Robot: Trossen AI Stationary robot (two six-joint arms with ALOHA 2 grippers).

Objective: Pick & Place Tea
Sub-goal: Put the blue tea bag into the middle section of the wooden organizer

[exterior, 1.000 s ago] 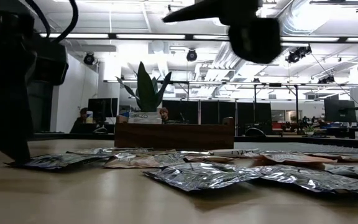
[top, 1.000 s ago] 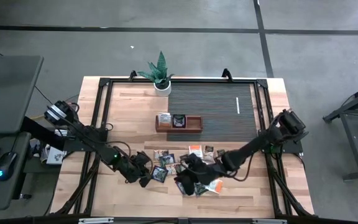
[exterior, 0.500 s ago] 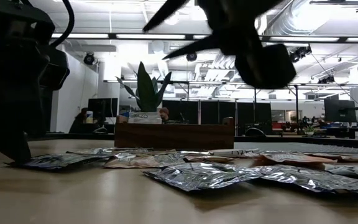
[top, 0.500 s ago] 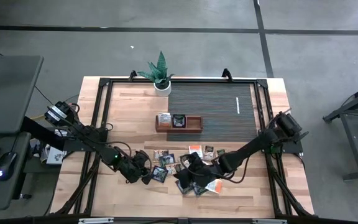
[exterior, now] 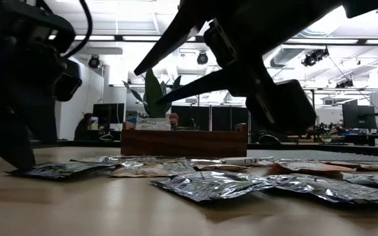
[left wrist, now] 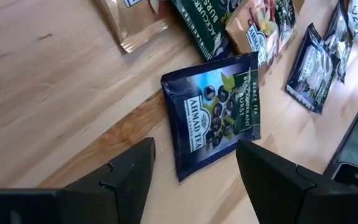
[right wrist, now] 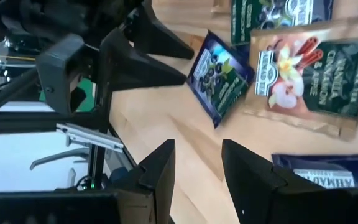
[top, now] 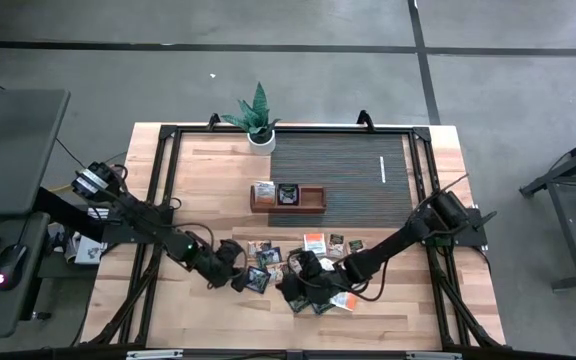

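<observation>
Left jaws (left wrist: 191,174): a bit over half open, holding nothing; they straddle the near edge of the blue sachet (left wrist: 211,114), which lies flat on the worktop (left wrist: 48,81) just ahead of my fingertips.
Right jaws (right wrist: 197,165): parted, empty, low over the bare worktop beside the pile of sachets (top: 313,262).
Step in hand: I judge the left grasp is next; I should lower until both tips touch the wood, then pinch the near edge.
Risk: a flat packet may slide away rather than lift.
Materials: glossy foil, thin, square, crinkled edges; planked wood worktop, smooth.
Tray (top: 287,197): wooden, beyond the pile, two sachets inside.
</observation>
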